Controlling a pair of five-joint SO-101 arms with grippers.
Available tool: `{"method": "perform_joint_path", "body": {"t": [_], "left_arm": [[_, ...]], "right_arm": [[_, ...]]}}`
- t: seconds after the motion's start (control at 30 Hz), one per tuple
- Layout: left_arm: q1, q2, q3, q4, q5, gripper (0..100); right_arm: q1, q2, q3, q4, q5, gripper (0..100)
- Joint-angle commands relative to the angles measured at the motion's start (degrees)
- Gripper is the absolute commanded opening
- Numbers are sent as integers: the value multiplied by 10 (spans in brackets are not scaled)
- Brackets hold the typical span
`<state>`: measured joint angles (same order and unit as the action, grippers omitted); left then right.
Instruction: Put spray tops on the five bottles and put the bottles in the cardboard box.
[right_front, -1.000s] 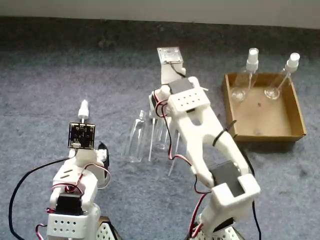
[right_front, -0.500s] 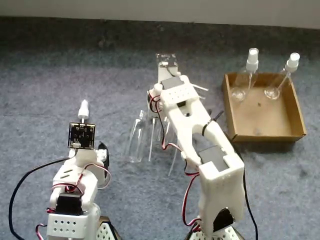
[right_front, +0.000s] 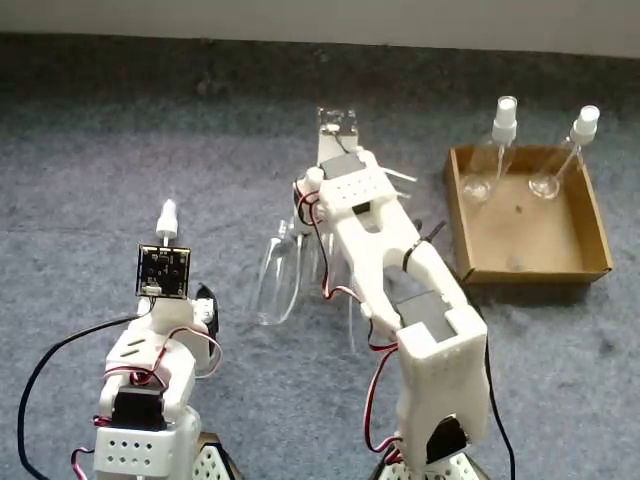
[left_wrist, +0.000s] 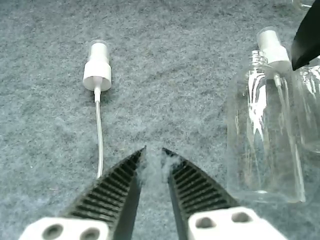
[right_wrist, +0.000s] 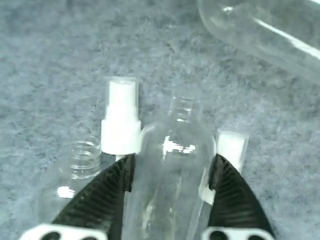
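From up high: a cardboard box (right_front: 530, 232) on the grey carpet (right_front: 100, 150), close beside the right arm. Inside it, near the far wall, two bottles: first capped bottle (right_front: 497, 150) and second capped bottle (right_front: 562, 155), each with a white spray top on. Also from up high: a leaning bottle (right_front: 277, 280), clear, no top, just beside the long right arm (right_front: 400, 260).

Up close from the right wrist: right gripper (right_wrist: 171, 160) closed on the gripped bottle (right_wrist: 172, 135), one black finger pressed to each side, open neck pointing away. Next to it a side bottle (right_wrist: 80, 165), neck open too. Maybe the leaning bottle again; hard to say. Farther off, a far bottle (right_wrist: 260, 30) lying on the carpet. Two white tops lying loose here: first loose top (right_wrist: 121, 120) between the side bottle and the gripped bottle, second loose top (right_wrist: 231, 147) just past the other finger.

Up close from the left wrist: left gripper (left_wrist: 153, 151) open a little, nothing between the fingers, low over the carpet. Just ahead, a lone spray top (left_wrist: 96, 70) lying flat, thin tube pointing back toward the gripper.

Counted up: five bottles, two in the box and three out on the carpet with no tops. Five spray tops, two on bottles and three loose.
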<state>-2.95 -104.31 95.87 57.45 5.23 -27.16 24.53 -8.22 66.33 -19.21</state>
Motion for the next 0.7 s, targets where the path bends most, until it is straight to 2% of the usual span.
{"method": "perform_joint_path", "body": {"t": [0.0,0.4,0.67], "left_arm": [[7,-6,12,-11,-4,7],[7,-6,12,-11,-4,7],[7,-6,12,-11,-4,7]], "right_arm": [[-2,-13,-29,8,-3,12],[60,-61,-103,145,-1,10],[70,-145,-164,253,130,10]]}}
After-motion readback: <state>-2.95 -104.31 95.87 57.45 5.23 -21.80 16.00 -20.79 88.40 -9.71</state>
